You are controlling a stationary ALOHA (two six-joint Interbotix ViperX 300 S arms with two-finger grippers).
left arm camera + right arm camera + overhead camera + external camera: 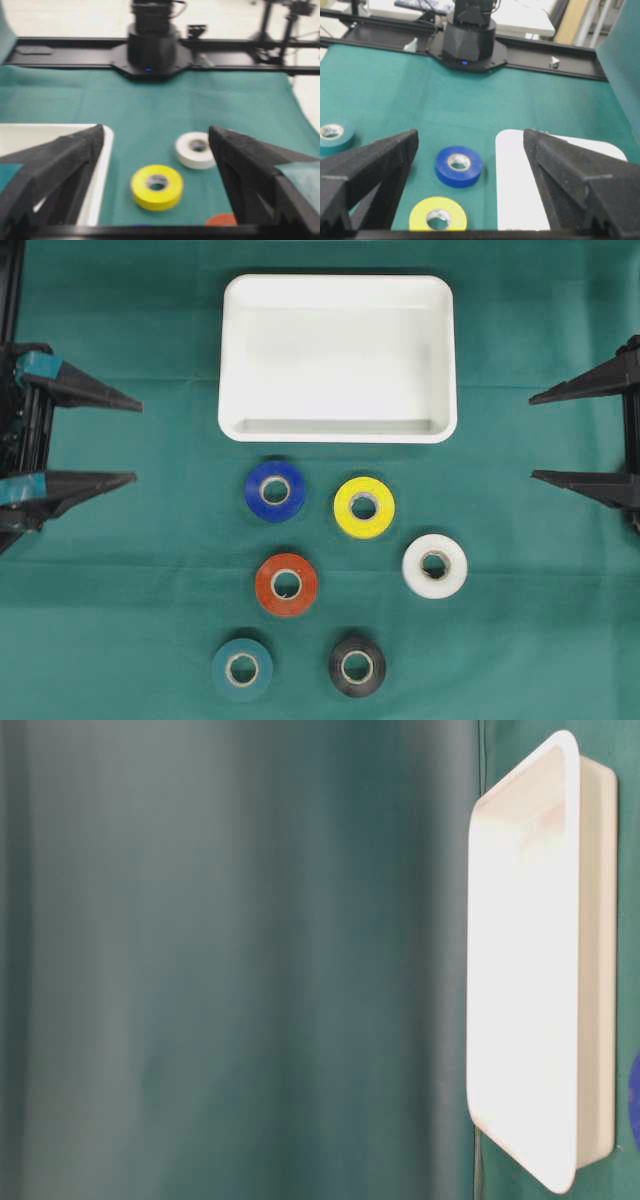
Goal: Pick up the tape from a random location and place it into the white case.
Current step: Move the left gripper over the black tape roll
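Note:
The white case (340,360) lies empty at the table's far middle; it also fills the right of the table-level view (530,970). Several tape rolls lie flat in front of it: blue (275,490), yellow (364,507), white (435,566), red (286,584), teal (242,669) and black (357,667). My left gripper (138,441) stands open at the left edge and holds nothing. Opposite it, my right gripper (531,437) is open and bare at the right edge. Between the left jaws (156,129) I see the yellow roll (157,186); between the right jaws (471,132), the blue roll (458,166).
Green cloth (120,570) covers the table. The opposite arm's black base (150,47) stands at the cloth's far edge in the left wrist view, and likewise the other base (470,42) in the right wrist view. Both grippers hang well apart from the rolls and the case.

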